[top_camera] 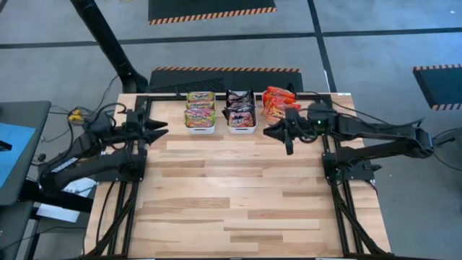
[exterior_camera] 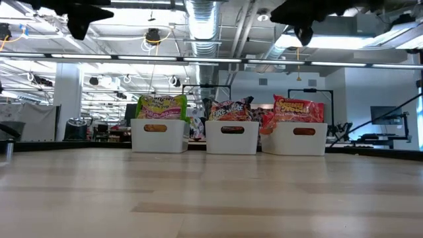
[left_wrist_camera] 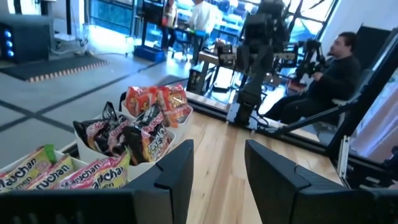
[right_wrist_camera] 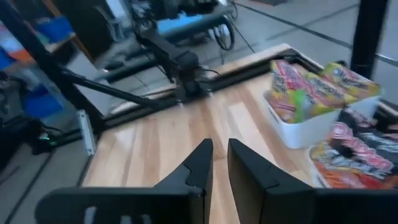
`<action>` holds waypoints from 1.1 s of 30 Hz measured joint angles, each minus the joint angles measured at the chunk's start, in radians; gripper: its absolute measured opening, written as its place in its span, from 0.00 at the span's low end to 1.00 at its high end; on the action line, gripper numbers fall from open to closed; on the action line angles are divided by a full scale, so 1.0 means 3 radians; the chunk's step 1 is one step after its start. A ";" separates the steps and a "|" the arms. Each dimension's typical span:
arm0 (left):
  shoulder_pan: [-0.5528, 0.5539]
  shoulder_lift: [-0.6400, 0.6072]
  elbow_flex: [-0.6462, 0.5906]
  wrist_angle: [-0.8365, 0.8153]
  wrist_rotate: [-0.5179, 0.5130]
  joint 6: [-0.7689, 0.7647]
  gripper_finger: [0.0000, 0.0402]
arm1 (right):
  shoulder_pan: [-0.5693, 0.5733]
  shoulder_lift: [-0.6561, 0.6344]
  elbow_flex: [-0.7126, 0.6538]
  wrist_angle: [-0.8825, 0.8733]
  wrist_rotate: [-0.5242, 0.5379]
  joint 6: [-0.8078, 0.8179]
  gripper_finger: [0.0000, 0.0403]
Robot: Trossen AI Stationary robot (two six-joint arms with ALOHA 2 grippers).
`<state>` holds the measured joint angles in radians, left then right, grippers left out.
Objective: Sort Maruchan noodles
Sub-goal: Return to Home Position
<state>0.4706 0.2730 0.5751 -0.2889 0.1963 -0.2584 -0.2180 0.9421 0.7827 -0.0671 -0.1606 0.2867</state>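
Along the far edge of the tabletop (top_camera: 231, 195) we find one row: left bin (exterior_camera: 157, 141), middle bin (exterior_camera: 232, 143), right bin (exterior_camera: 294, 143) (noodle packets (exterior_camera: 160, 107) standing in each). The left gripper (top_camera: 160, 128) hangs left of the row, the right gripper (top_camera: 278, 133) just before the right bin.

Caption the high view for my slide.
Noodle packs sorted by colour into three white bins; left pincer and right pincer hover empty on either side.

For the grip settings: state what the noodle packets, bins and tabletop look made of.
Noodle packets: likely thin glossy plastic film, crinkled, printed. White bins: smooth matte plastic, apparently moulded, handle slots. Tabletop: pale wood planks, visible grain and joints.
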 joint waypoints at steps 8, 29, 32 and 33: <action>0.0000 -0.0522 -0.0525 0.0058 -0.0032 -0.0010 0.32 | 0.0009 -0.0212 -0.0784 0.0633 -0.0006 0.0198 0.18; 0.0000 -0.0898 -0.1827 0.0990 -0.0054 -0.0057 0.32 | 0.0046 -0.0250 -0.1635 0.1347 -0.0001 0.0365 0.18; 0.0001 -0.0870 -0.1872 0.1107 -0.0185 -0.0053 0.32 | 0.0073 -0.0251 -0.1735 0.1493 -0.0002 0.0363 0.17; 0.0001 -0.0869 -0.1872 0.1087 -0.0247 -0.0024 0.32 | 0.0074 -0.0251 -0.1790 0.1573 -0.0004 0.0363 0.17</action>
<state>0.4709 0.0124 0.0135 0.0372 0.1223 -0.2657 -0.1959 0.8668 0.2457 0.4048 -0.1616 0.3954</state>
